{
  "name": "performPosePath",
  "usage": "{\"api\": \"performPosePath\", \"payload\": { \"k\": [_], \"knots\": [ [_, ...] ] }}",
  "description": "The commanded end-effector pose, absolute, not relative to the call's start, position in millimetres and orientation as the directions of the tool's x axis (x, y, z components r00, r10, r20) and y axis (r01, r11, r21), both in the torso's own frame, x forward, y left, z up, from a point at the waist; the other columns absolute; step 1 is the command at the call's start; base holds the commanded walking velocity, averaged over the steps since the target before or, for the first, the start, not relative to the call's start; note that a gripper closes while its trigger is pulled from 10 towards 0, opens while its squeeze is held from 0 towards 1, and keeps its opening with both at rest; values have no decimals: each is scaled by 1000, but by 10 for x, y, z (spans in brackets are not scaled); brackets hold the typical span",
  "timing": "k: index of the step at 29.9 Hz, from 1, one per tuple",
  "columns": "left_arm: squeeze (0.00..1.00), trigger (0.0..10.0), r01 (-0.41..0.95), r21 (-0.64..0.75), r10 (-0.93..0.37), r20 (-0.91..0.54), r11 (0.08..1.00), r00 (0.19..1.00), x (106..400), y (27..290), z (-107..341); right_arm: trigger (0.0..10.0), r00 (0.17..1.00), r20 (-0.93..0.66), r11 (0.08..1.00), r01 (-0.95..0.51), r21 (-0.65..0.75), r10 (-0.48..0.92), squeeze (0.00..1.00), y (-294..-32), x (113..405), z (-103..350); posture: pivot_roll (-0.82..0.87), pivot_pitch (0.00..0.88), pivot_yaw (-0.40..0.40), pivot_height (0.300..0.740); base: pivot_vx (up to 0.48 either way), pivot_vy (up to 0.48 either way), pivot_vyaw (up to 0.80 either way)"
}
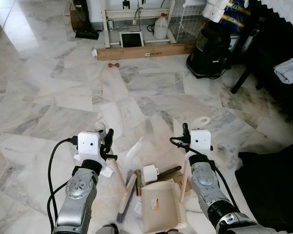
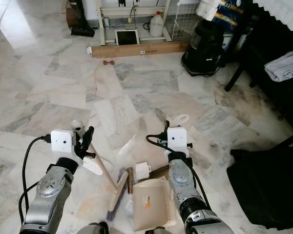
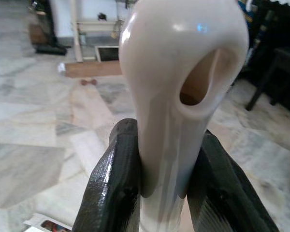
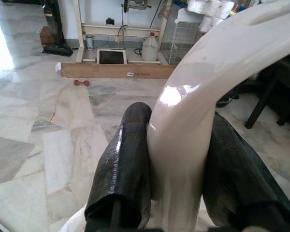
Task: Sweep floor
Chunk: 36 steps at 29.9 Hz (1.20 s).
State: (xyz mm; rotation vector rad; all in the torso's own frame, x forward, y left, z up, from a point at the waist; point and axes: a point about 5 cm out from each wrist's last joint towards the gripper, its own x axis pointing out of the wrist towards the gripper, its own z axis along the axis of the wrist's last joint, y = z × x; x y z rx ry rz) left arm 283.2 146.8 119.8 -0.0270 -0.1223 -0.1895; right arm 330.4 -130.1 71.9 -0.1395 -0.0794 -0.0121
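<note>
The cream dustpan (image 1: 161, 207) sits on the marble floor (image 1: 53, 97), close in front of the robot. Its tall handle goes up into the right gripper (image 4: 176, 169), which is squeezed tight around it. The left gripper (image 3: 164, 179) is squeezed tight on the broom (image 1: 118, 174) handle. The broom leans down so its brush touches the floor just left of the dustpan. Bits of paper (image 1: 134, 146) and small trash (image 1: 150, 172) lie beside them.
</note>
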Motion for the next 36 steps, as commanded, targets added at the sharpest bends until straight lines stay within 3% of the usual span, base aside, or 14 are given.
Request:
{"api": "performPosePath", "payload": {
  "k": [1,11,19,36],
  "knots": [
    [0,10000,253,-29,-250,81,967,965,2773,1398,1142,10000,998,60,989,9,-149,-1,0,-1293,3291,682,199,225,-65,740,0,0,0],
    [0,10000,271,0,-271,63,962,961,2789,1433,1155,10000,998,57,987,18,-159,-9,0,-1310,3320,704,197,209,-65,740,0,0,0],
    [0,10000,374,-7,-373,42,928,927,2711,1361,1217,10000,999,52,986,20,-164,-12,0,-1315,3333,710,203,201,-67,740,0,0,0],
    [0,10000,664,11,-663,-61,747,746,2504,1289,1515,10000,998,57,982,51,-180,-41,0,-1339,3391,767,213,180,-71,740,0,0,0]
  ]
}}
